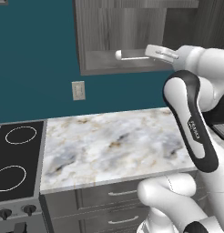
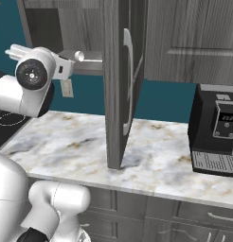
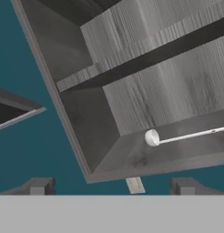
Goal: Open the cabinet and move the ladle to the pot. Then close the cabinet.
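Note:
The cabinet stands open, and its door swings out over the counter, edge-on, with the long silver handle on it. The white ladle lies on the cabinet's bottom shelf, with its round bowl toward the left. My gripper is open, with nothing between its fingertips. It hovers just outside the cabinet front, short of the ladle, with the hand nearer the bowl than the handle's end. The pot is out of view.
A marble counter lies below, with a black stove at its left and a black coffee machine at its right. A wall outlet sits under the cabinet. Drawer fronts run under the counter edge.

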You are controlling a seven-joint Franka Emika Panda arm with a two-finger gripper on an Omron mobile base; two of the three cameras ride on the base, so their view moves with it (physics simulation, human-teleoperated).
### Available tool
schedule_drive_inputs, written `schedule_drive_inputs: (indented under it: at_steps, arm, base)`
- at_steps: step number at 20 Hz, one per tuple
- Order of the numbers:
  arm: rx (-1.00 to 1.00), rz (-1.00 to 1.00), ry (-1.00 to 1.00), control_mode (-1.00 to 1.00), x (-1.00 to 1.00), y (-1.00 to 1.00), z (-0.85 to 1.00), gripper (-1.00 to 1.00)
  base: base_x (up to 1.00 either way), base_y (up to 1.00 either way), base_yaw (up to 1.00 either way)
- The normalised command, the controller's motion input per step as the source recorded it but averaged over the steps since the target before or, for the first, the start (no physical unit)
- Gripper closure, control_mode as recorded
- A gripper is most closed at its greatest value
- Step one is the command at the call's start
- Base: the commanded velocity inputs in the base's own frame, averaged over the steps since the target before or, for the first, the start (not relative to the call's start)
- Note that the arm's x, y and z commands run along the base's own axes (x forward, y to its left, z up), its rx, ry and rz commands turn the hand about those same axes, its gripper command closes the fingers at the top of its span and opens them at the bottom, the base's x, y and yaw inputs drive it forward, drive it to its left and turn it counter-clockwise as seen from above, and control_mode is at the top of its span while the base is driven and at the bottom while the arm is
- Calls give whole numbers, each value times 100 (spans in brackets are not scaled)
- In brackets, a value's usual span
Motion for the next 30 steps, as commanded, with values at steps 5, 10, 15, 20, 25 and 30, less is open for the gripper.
schedule_drive_inputs:
  at_steps: [5, 10, 15, 20, 25, 30]
  arm:
    - [-6, 0, 0, -100, 0, 9, 0, -100]
    - [-5, 0, 0, -100, 0, 4, 0, -100]
    - [-4, 0, -5, -100, 0, -4, 0, -100]
    - [-2, 0, -2, -100, 1, -8, 0, -100]
    - [-10, 0, -2, -100, 35, 12, 0, -100]
    - [-15, 0, -10, -100, 20, 23, 2, -100]
  base:
    - [0, 0, 0]
    - [0, 0, 0]
    - [0, 0, 0]
    - [0, 0, 0]
    - [0, 0, 0]
    - [0, 0, 0]
